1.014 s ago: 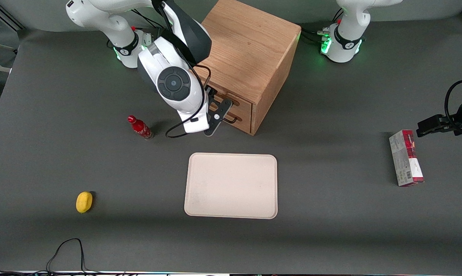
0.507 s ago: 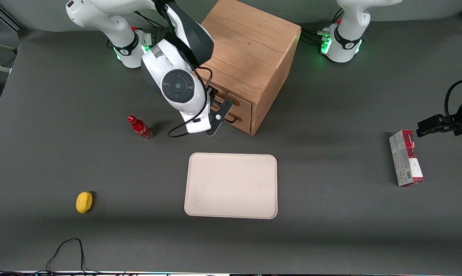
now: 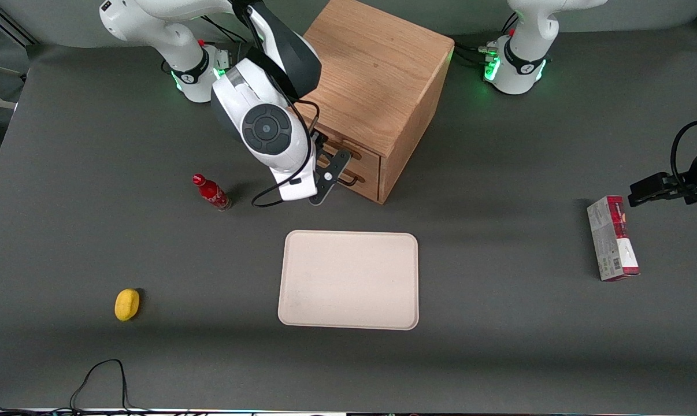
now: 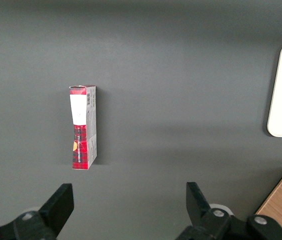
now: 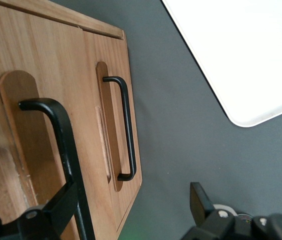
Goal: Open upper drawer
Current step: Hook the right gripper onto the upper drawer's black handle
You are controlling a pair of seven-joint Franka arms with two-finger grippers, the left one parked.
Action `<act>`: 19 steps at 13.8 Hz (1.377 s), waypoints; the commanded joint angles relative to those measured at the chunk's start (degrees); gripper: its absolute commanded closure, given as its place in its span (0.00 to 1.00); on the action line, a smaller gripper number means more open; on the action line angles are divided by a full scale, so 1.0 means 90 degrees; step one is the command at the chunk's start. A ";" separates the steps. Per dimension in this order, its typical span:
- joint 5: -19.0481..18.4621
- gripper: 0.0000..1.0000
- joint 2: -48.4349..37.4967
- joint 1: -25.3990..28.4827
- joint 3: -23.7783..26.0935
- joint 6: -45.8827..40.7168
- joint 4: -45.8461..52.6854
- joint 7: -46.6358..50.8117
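Observation:
The oak cabinet point(image 3: 377, 69) stands near the middle of the table, far from the front camera. Its upper drawer point(image 3: 369, 157) looks shut, as does the lower one point(image 3: 367, 184). My right gripper point(image 3: 331, 171) hovers right in front of the drawer fronts. In the right wrist view the gripper point(image 5: 131, 212) is open wide. The upper drawer's black wire handle point(image 5: 56, 135) runs between the jaws, close against one finger point(image 5: 56, 206); the other finger point(image 5: 200, 200) is over the grey table. The lower drawer's handle point(image 5: 126, 130) lies apart from both fingers.
A cream tray point(image 3: 348, 280) lies nearer the front camera than the cabinet, and shows in the right wrist view point(image 5: 241, 50). A red bottle point(image 3: 211, 192) stands beside my arm. A lemon point(image 3: 127, 304) lies toward the working arm's end. A red-and-white box point(image 3: 612, 238) lies toward the parked arm's end.
My wrist has shifted slightly toward the cabinet, then settled. The gripper has stayed in front of the drawers. The drawer has not moved.

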 commanded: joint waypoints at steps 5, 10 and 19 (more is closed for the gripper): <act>0.0214 0.00 -0.0137 0.0024 -0.0106 -0.0110 0.0073 -0.0132; 0.0438 0.00 -0.0089 0.0024 -0.0096 -0.0227 0.0064 -0.0152; 0.0458 0.00 0.0067 0.0044 -0.0067 -0.0140 -0.0249 -0.0181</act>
